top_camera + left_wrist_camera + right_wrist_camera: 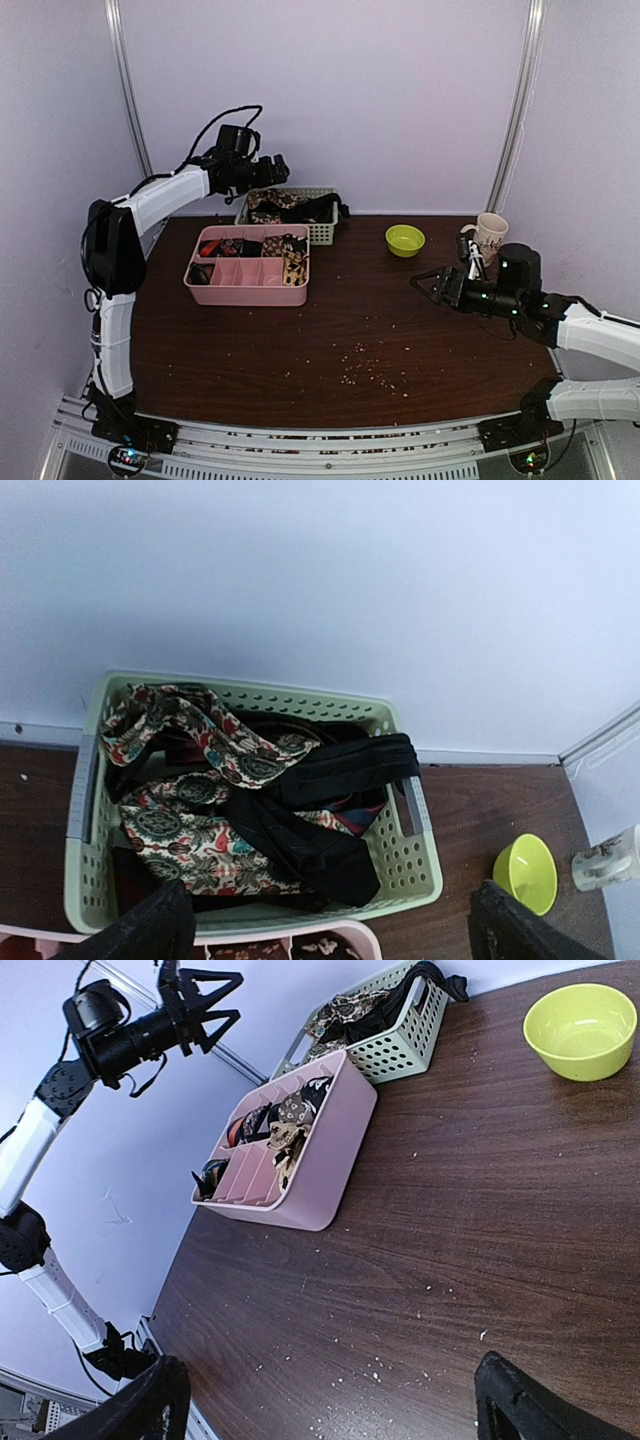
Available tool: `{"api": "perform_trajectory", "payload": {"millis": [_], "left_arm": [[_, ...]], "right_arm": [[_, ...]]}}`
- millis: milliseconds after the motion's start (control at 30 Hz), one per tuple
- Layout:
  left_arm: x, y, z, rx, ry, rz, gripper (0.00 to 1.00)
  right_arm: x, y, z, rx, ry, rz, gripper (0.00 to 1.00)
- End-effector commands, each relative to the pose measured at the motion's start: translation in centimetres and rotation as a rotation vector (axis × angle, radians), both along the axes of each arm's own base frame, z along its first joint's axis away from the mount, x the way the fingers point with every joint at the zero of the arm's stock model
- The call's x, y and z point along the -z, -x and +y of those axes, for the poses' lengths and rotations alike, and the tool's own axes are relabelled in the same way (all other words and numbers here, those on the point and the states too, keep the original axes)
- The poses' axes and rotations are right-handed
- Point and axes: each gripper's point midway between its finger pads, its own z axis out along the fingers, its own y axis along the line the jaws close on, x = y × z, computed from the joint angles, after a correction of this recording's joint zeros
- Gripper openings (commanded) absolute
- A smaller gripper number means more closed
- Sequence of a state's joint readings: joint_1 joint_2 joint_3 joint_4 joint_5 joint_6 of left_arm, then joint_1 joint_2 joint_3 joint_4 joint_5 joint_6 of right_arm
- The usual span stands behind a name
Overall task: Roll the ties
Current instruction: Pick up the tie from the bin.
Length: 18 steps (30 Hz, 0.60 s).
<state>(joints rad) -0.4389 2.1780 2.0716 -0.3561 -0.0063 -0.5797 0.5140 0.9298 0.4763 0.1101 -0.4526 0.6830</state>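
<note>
We judge task partway done. We see rolled ties [293, 262] filling some pink tray [245, 293] compartments, others bare. Loose ties [200, 825], printed and black, heaped in green basket [405, 865] just behind pink tray: these left to roll. Our left gripper [281, 168] hovers above basket behind tray, jaws spread, holding nothing. Our right gripper [420, 283] well right of tray, jaws spread, empty.

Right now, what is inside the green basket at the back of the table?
The green basket holds a tangled heap: patterned ties with black ties draped across them. The heap covers the basket floor, so anything underneath cannot be seen.
</note>
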Motion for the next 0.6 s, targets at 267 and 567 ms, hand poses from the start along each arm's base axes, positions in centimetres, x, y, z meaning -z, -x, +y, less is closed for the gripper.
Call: {"api": "perform_trajectory", "payload": {"millis": [267,567], "left_arm": [[5.8,-7.8,-1.4,-0.145,0.369,0.086,0.98],[9.7,-11.6,-0.8,-0.211,0.577,0.097,0.98]], "right_arm": [[0.3,-0.1,-0.7,0.037,-0.011,-0.002,1.0],[0.2,-0.2,-1.4,0.075,-0.012,0.003,1.0]]}}
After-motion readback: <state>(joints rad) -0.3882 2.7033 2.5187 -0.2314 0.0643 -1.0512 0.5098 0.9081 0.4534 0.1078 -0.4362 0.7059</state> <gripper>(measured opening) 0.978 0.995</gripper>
